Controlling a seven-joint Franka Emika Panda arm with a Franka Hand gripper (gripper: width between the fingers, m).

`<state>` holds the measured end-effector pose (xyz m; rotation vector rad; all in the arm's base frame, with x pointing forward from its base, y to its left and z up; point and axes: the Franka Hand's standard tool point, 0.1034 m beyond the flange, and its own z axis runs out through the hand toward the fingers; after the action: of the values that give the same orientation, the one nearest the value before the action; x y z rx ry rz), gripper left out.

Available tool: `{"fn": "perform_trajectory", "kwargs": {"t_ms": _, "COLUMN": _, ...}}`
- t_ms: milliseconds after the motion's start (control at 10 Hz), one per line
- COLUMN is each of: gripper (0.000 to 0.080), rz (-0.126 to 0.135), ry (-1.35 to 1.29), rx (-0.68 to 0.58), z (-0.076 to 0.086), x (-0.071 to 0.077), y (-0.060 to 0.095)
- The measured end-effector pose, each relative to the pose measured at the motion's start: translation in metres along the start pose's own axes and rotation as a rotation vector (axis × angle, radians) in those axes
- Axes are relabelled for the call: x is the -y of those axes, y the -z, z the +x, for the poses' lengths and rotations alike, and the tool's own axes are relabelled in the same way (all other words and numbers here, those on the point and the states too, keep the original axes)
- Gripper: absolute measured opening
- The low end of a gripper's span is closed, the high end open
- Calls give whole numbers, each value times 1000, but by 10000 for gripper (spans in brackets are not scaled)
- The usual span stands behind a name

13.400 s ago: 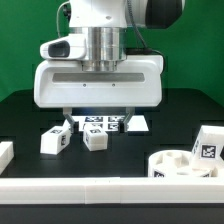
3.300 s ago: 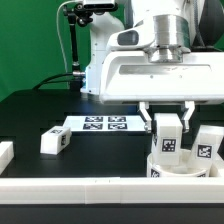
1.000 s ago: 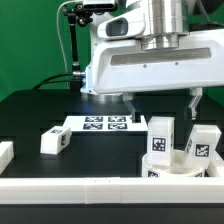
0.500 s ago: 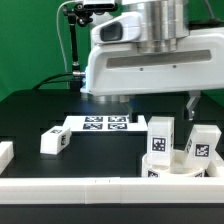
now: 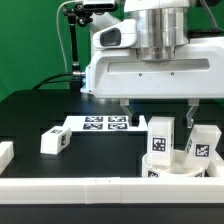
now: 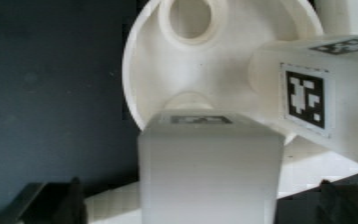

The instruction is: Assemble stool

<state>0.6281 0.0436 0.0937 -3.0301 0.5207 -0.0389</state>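
Observation:
The round white seat disc (image 5: pixel 178 163) lies at the exterior view's right front. One white tagged leg (image 5: pixel 161 137) stands upright in it and a second leg (image 5: pixel 203 142) stands on its right side. A third leg (image 5: pixel 53 141) lies on the black table at the left. My gripper (image 5: pixel 158 108) is open, its fingers (image 5: pixel 124 106) spread wide above and to either side of the upright leg, not touching it. In the wrist view the upright leg (image 6: pixel 208 165) stands between the dark fingertips (image 6: pixel 51 200), with the seat (image 6: pixel 185 60) and the second leg (image 6: pixel 322 88) beyond.
The marker board (image 5: pixel 104 123) lies flat at the table's middle. A long white rail (image 5: pixel 90 190) runs along the front edge, with a white block (image 5: pixel 5 152) at the far left. A camera stand (image 5: pixel 76 40) rises behind.
My gripper carried a leg to the seat, stood it there and let go. Over the last second it has stayed open above the leg and shifted slightly.

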Motion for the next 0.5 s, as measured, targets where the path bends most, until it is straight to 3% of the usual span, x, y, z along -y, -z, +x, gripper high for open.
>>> {"fn": "perform_trajectory", "kwargs": {"t_ms": 500, "gripper": 648, "rz": 0, "ry": -2, "rx": -12, "z": 7, "x": -4, "y": -7}}
